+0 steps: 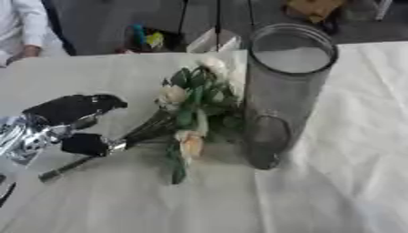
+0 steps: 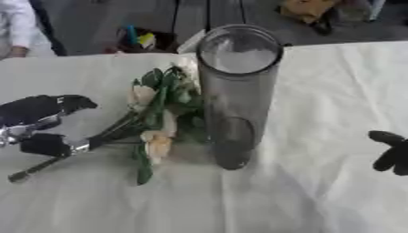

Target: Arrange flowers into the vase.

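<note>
While the bunch of flowers point(image 1: 190, 109) lies on the white-covered tabletop point(image 1: 334, 191), its stems pass through the left robot hand point(image 1: 76, 125), whose fingers and thumb are spread open over them near the cut ends, the blooms pointing up and right toward the vase. Item: vase point(image 1: 285, 91), tall clear glass cylinder, upright, mouth open, standing just right of the blooms; leaves appear to touch or nearly touch its wall. Item: flowers, cream and pale peach heads with green foliage, one head drooping toward the cloth; the stem ends stick out below the hand toward the lower left. Item: right robot hand point(image 2: 392, 152), at the right edge of the right eye view, well apart from the vase, holding nothing; its fingers look relaxed. Risks, as judged: the bunch lies nearly flat and must be swung upright and raised above the tall rim, so a sideways sweep could knock the vase over, since nothing steadies it. Foliage spreads wide against the vase wall and could catch on the rim. The drooping head might snag or snap. Stems, if gripped near their ends, may slip or fan out.
</note>
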`<state>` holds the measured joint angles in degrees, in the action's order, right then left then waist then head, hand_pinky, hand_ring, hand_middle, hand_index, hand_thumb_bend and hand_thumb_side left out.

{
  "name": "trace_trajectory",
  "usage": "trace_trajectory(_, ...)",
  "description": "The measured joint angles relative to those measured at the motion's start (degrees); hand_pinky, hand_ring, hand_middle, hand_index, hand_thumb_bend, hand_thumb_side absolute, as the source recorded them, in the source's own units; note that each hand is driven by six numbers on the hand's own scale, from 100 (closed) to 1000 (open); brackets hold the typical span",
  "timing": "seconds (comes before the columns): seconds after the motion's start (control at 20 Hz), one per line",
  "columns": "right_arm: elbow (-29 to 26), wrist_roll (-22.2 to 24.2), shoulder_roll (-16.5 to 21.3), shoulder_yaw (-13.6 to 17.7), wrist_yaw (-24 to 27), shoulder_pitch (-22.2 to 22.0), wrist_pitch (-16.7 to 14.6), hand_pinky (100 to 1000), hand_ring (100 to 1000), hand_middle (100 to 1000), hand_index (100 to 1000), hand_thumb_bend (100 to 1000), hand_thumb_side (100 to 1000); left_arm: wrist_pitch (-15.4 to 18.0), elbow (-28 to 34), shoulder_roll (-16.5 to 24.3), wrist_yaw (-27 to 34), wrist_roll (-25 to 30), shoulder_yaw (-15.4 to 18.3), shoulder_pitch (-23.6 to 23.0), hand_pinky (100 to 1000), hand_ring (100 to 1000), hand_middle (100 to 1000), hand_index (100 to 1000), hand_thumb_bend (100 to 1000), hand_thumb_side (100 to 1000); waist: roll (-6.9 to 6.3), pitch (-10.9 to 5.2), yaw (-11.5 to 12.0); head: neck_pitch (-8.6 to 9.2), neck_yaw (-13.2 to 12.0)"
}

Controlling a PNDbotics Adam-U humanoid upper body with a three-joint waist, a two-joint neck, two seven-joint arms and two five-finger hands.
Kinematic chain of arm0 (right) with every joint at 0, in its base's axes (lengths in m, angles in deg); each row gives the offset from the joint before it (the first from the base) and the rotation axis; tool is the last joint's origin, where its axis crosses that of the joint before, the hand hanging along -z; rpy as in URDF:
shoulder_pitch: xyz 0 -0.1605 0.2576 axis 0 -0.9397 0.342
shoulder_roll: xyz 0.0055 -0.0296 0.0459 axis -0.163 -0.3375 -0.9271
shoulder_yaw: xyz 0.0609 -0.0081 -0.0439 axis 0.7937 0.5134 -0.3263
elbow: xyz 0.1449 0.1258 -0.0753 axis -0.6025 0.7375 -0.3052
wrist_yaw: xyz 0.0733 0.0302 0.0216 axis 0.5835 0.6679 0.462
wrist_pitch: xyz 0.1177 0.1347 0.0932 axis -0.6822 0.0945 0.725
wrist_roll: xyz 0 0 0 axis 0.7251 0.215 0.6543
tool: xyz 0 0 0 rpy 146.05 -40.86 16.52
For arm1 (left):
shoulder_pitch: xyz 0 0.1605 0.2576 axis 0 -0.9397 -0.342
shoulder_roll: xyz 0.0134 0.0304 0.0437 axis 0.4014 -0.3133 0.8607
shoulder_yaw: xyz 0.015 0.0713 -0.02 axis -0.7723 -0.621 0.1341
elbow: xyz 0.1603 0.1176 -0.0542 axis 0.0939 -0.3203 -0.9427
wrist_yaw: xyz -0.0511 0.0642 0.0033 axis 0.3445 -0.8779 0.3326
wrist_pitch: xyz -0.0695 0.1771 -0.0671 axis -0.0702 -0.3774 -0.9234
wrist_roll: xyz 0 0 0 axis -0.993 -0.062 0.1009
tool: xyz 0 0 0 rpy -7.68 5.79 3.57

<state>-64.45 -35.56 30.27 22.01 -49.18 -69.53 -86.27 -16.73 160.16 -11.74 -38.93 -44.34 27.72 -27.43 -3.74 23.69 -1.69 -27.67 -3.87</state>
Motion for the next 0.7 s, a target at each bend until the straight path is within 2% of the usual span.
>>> trace_trajectory(0.3, 0.0, 0.1, -0.3, 0.0, -0.6, 0.0, 0.0, 864, 569, 486, 698, 100, 1000, 0.8, -2.6, -0.6, -1.0, -0.5, 0.0, 0.0, 861, 887, 949, 1000, 488, 949, 0.00, 0.00, -0.3, 0.08, -0.3)
trace_trajectory(0.7, 0.0, 0.3, -0.5, -0.2, -1.1, 0.0, 0.2, 866, 568, 484, 696, 100, 1000, 1.6, -3.1, -1.1, -1.0, -0.6, 0.0, 0.4, 848, 878, 944, 1000, 492, 933, -0.13, 0.02, -0.7, 0.51, -0.5)
